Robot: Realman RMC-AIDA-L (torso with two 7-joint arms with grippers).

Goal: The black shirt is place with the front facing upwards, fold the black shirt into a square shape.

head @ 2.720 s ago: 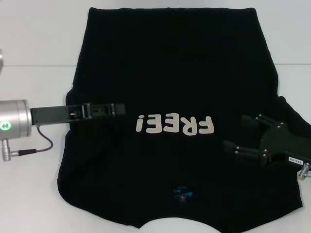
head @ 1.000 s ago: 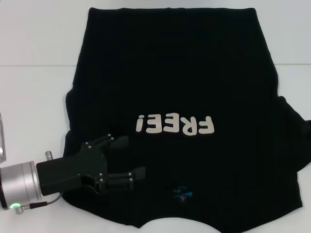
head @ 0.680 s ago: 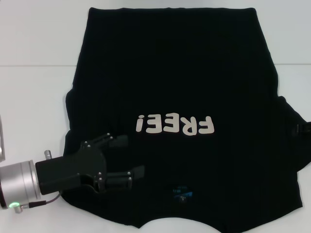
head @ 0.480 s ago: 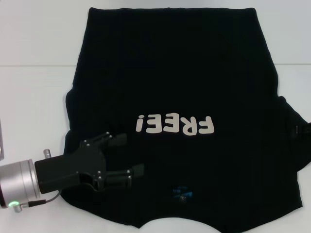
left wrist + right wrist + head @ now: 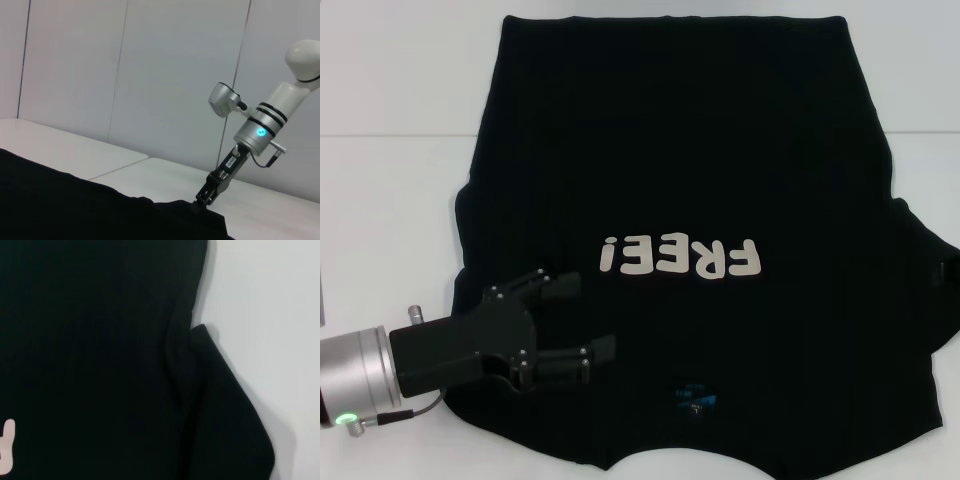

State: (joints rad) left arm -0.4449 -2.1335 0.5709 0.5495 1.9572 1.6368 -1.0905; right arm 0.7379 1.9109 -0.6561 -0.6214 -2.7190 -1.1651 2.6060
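Observation:
The black shirt (image 5: pixel 670 150) lies flat on the white table (image 5: pixel 390 200), front up, with the cream "FREE!" letters (image 5: pixel 682 258) upside down to me and a small blue neck label (image 5: pixel 695 396) near the front edge. My left gripper (image 5: pixel 582 318) is open and hovers over the shirt's near-left shoulder area, holding nothing. In the left wrist view, my right gripper (image 5: pixel 204 198) points down at the shirt's far edge (image 5: pixel 210 215). The right wrist view shows the shirt's sleeve (image 5: pixel 225 410) on the table.
White table surface (image 5: pixel 920 180) surrounds the shirt on the left, right and far side. A seam line (image 5: pixel 390 136) crosses the table. A grey panelled wall (image 5: pixel 150 75) stands behind the table.
My left gripper moved from the shirt's left side down to its near-left corner and turned, then stayed almost still. My right gripper moved right and down to the shirt's right sleeve.

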